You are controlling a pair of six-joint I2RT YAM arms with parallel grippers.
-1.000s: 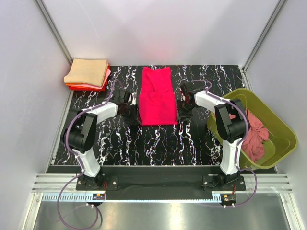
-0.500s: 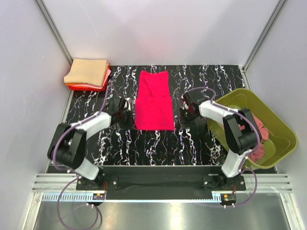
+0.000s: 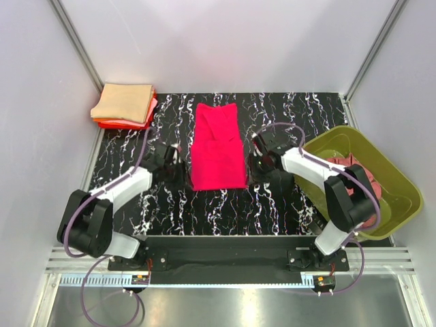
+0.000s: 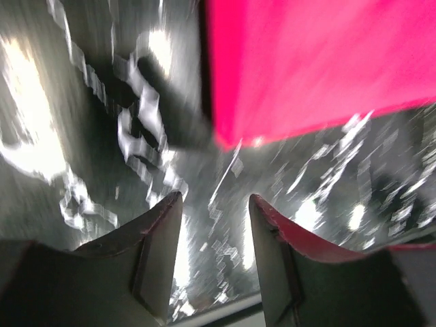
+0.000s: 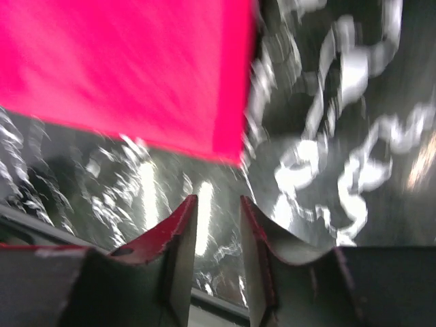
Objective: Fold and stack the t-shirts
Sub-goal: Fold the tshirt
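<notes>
Crimson t-shirt (image 3: pixel 218 150) — lying on table (image 3: pixel 204 208).

Counter (image 3: pixel 225 204): black with white wiggly lines like marble; it looked shiny in the close views.
Tub (image 3: pixel 398 194): olive green plastic; it sat at the right edge of the counter.
Walls (image 3: pixel 225 48): plain white, on three sides.
Metal rail (image 3: pixel 75 260): silver, along the near side.

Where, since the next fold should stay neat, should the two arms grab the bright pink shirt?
At its two near corners, one per arm. The shirt lies flat as a long strip running away from the bases, and a corner lies just ahead of the left gripper and of the right gripper. Probably slide in low from the outer sides.
</notes>
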